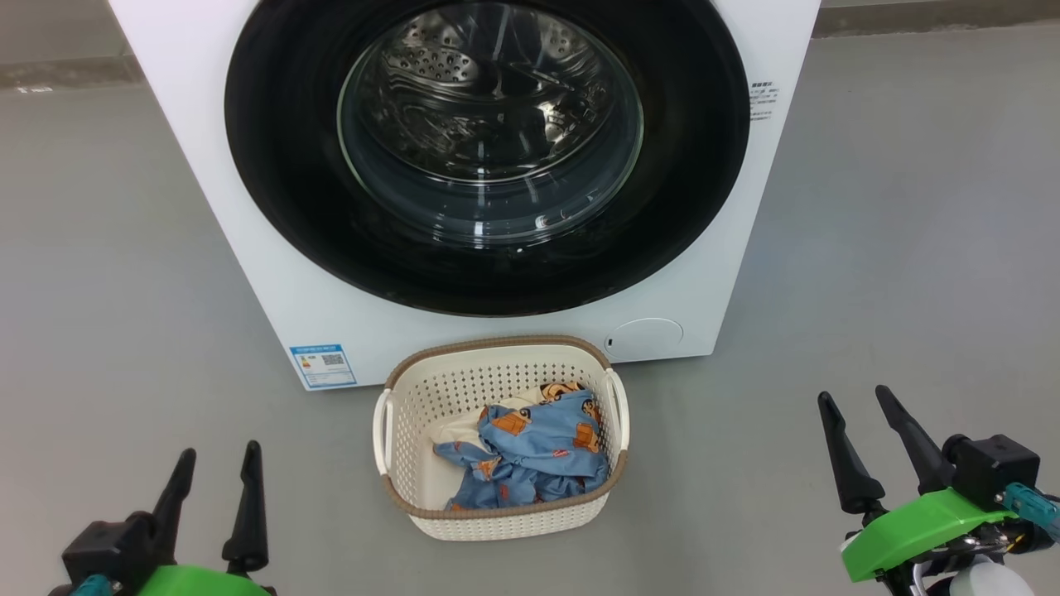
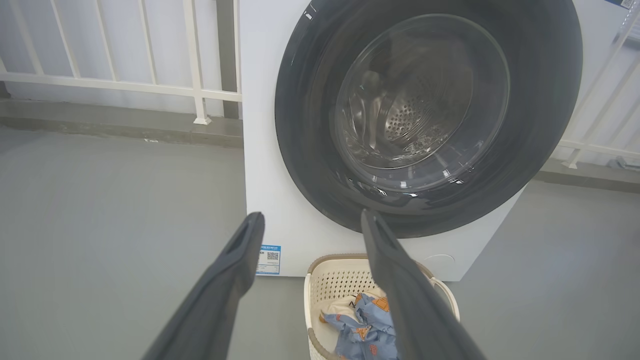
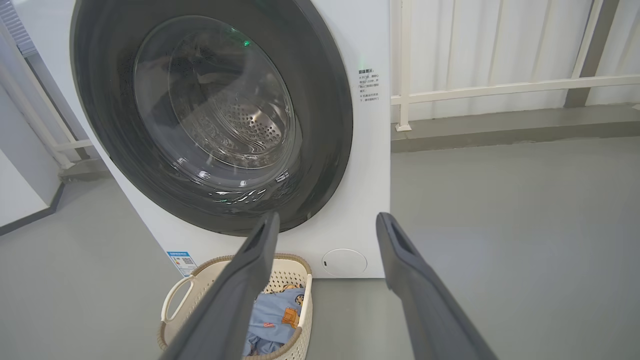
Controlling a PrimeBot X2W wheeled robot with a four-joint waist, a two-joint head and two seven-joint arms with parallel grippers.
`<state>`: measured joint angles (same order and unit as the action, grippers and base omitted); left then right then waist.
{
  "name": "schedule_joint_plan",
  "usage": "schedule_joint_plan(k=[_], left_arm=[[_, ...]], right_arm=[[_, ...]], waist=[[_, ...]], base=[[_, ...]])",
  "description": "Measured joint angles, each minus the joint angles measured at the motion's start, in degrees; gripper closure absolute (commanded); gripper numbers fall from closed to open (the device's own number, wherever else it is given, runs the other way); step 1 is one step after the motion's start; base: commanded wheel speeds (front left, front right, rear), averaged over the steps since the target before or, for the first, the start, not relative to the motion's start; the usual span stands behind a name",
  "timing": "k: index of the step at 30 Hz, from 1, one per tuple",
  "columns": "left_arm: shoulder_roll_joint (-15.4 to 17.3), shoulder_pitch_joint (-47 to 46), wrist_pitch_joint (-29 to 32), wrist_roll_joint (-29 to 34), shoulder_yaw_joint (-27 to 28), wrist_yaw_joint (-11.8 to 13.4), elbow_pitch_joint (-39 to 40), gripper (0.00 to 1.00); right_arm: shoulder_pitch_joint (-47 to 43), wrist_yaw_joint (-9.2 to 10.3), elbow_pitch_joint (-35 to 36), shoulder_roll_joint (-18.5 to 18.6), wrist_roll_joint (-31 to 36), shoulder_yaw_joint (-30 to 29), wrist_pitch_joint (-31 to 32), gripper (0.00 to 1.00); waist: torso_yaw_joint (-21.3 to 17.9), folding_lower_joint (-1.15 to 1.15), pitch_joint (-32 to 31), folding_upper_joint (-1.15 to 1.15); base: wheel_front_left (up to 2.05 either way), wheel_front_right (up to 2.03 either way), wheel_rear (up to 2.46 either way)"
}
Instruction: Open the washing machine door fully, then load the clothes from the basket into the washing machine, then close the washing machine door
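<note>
The white washing machine (image 1: 273,298) stands ahead with its round black-rimmed door (image 1: 281,190) shut against the front; the steel drum shows through the glass. The cream basket (image 1: 414,397) sits on the floor right in front of it, holding light-blue bear-print clothes (image 1: 538,451) over a cream garment. My left gripper (image 1: 217,463) is open at the lower left, well left of the basket. My right gripper (image 1: 859,406) is open at the lower right. The door (image 2: 310,150) and basket (image 2: 330,285) lie beyond the left gripper (image 2: 312,217); the right gripper (image 3: 327,217) points at the machine's lower front (image 3: 365,200).
Grey floor surrounds the machine on both sides. A white railing (image 2: 115,85) runs behind on the left and another (image 3: 500,90) on the right. A blue label (image 1: 323,366) and round filter cap (image 1: 646,338) mark the machine's lower front.
</note>
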<state>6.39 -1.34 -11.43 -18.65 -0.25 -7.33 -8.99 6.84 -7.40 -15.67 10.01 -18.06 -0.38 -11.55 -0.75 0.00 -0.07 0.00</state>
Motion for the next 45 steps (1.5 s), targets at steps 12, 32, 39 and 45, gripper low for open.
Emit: schedule_joint_plan(k=[12, 32, 39, 45], left_arm=[[-0.05, -0.01, -2.16, 8.54, 0.87, 0.0, -0.07, 0.0], [-2.05, -0.02, -3.2, 12.29, 4.99, 0.69, -3.05, 0.0], [-2.63, -0.03, -3.19, 12.18, 6.11, 1.03, -4.24, 0.0], [-3.13, -0.04, -3.19, 11.63, 6.61, 1.02, -4.43, 0.0]], right_arm=[[0.62, 0.0, -0.75, 0.78, 7.88, -0.1, -2.03, 0.0], [0.69, 0.0, 0.33, -0.83, 11.41, -3.53, -2.76, 0.0], [0.69, 0.0, 0.3, -0.86, 11.35, -3.68, -2.76, 0.0], [0.67, 0.0, 0.26, -0.86, 11.25, -3.72, -2.76, 0.0]], waist=[[0.04, 0.0, -0.24, 0.0], [0.23, 0.0, -0.47, 0.0], [0.29, 0.0, -0.72, 0.0], [0.25, 0.0, -0.9, 0.0]], base=[[0.0, 0.0, 0.0], [0.0, 0.0, 0.0], [0.0, 0.0, 0.0], [0.0, 0.0, 0.0]])
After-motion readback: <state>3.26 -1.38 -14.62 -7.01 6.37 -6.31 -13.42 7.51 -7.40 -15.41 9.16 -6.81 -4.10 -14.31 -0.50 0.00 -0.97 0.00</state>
